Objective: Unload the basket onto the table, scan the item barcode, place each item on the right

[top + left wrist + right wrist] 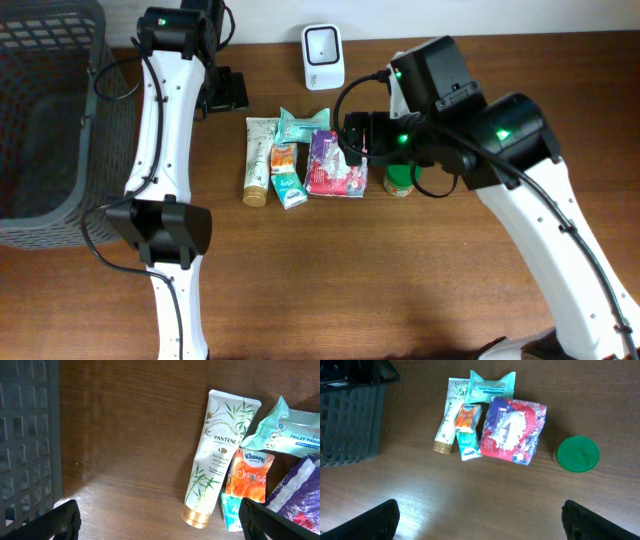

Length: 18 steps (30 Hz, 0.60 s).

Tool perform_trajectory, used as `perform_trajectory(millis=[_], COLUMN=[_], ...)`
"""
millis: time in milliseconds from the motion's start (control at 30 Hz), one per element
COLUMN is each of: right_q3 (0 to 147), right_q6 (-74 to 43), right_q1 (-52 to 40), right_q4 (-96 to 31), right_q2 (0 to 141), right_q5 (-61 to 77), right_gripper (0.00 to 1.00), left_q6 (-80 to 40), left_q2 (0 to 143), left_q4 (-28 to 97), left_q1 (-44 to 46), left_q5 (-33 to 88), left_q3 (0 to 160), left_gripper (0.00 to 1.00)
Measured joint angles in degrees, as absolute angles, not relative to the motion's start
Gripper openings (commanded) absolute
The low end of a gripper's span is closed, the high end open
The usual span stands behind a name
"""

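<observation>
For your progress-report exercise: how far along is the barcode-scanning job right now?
Done: nothing visible; the Pantene tube and packets lie together on the table. In hand: nothing; left hand and right hand are open, empty. Left: grasp an item, show its barcode to the white scanner.

The overhead camera looks straight down on the whole worktop [400,300], taking in both arms and the grey basket [40,120] at one end. The left wrist camera sits low and close over the Pantene tube [215,455], with the tips of the left claw [160,522] at its bottom corners. The right wrist camera looks down from higher (the tips of the right claw [480,520] frame it likewise), sharing that tube, the tissue packets [467,415] and the basket with both other views.
</observation>
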<state>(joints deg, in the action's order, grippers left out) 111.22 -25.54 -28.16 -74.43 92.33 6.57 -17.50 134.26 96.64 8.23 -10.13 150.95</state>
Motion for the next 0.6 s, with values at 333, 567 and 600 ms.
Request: perform_trajectory(millis=[333, 567, 600], right_q3=[111.24, 111.22, 111.22], right_q6=[-25.58, -25.56, -25.61], right_q1=[-28.16, -27.00, -25.96], right_q4=[-68.38, -65.52, -65.52], right_q2=[101.73, 113.62, 114.61], right_q5=[7.01, 7.25, 7.68], right_gripper=[0.99, 0.98, 0.99], left_q6=[-17.50, -17.50, -17.50], left_q2=[134.26, 134.26, 134.26], left_q4=[96.64, 96.64, 96.64], left_q1=[8.23, 8.23, 8.23], left_q5=[-10.15, -10.15, -10.15], left_q3=[150.95, 150.95, 150.95], left_gripper=[0.99, 0.99, 0.99])
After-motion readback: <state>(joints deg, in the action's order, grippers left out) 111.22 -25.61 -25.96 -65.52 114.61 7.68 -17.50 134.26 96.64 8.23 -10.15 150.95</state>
